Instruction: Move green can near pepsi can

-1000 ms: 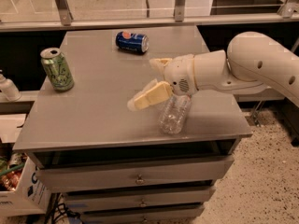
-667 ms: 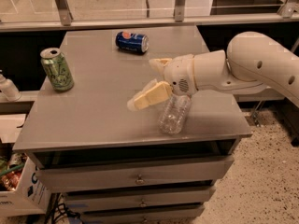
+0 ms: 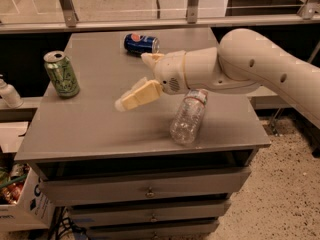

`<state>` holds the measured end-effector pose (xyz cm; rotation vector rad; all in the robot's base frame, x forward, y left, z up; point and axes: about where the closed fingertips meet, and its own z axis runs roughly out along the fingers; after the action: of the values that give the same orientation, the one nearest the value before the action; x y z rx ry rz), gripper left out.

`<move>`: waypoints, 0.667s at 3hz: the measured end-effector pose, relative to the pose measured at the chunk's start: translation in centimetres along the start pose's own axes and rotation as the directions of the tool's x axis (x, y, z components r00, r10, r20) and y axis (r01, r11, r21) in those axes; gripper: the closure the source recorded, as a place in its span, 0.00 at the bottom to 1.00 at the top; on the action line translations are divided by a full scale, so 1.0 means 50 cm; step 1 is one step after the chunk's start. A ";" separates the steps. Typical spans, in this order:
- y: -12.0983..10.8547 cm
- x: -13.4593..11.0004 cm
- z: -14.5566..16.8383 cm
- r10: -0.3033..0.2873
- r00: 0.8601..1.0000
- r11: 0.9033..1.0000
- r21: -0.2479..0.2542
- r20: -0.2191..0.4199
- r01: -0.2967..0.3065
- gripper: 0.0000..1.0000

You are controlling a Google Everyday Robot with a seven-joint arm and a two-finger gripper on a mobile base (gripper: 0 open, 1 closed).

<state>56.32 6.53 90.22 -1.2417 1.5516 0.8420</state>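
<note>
The green can stands upright near the table's left edge. The pepsi can lies on its side at the back middle of the table. My gripper hovers over the middle of the table, between the two cans and to the right of the green can. It is open and empty, with one finger up near the pepsi can and the other finger lower down.
A clear plastic bottle lies on its side at the front right of the grey table, just under my arm. Drawers sit below the tabletop. A white bottle stands on a lower ledge at the left.
My gripper has moved a little to the left, toward the green can. The cans and the bottle have not moved.
</note>
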 end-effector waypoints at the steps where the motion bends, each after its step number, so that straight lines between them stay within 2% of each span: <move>1: -0.016 -0.018 0.097 -0.014 1.000 1.000 -0.027 0.018 0.014 0.00; 2: -0.033 -0.017 0.185 0.002 0.999 0.999 -0.048 0.046 0.000 0.00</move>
<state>60.24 14.88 88.13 -1.2476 1.5037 0.9069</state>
